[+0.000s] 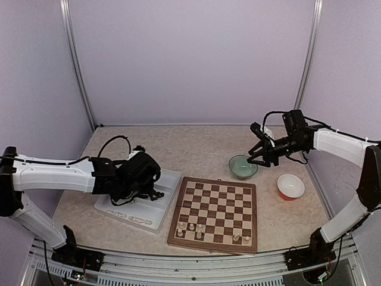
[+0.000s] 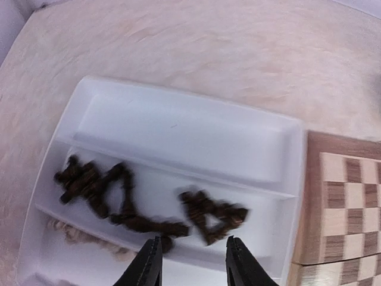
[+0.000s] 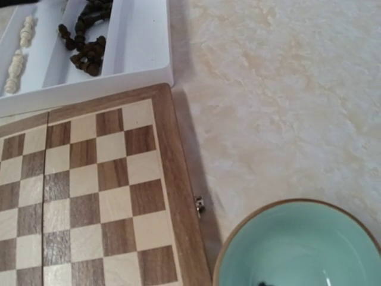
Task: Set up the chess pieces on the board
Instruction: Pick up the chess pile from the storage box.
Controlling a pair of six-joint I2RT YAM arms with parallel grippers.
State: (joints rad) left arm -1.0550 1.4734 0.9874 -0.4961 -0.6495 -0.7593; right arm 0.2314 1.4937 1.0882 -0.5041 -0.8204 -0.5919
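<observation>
Board point(image 1: 214, 213) sits centre-near, a few cream pieces point(image 1: 191, 227) on its near rows. White tray point(image 2: 178, 131) just left of it holds the dark pieces point(image 2: 143, 205). Left gripper point(image 2: 192, 244) over tray: jaws spread, empty, dark pieces just past the tips. Right gripper point(image 1: 255, 156) over green bowl point(image 1: 241, 170), far-right of board; can't tell its jaws.

Bench point(image 1: 178, 146), far side: plain pale wall.
Board point(image 1: 217, 199), near rows: chess pieces point(image 1: 191, 227) standing.
Right flank: green bowl point(image 1: 243, 167), red bowl point(image 1: 290, 186).

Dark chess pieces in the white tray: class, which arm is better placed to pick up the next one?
Left. The left claw hangs open just above the dark pieces in the tray, while the right claw is across the board, over the green bowl.
</observation>
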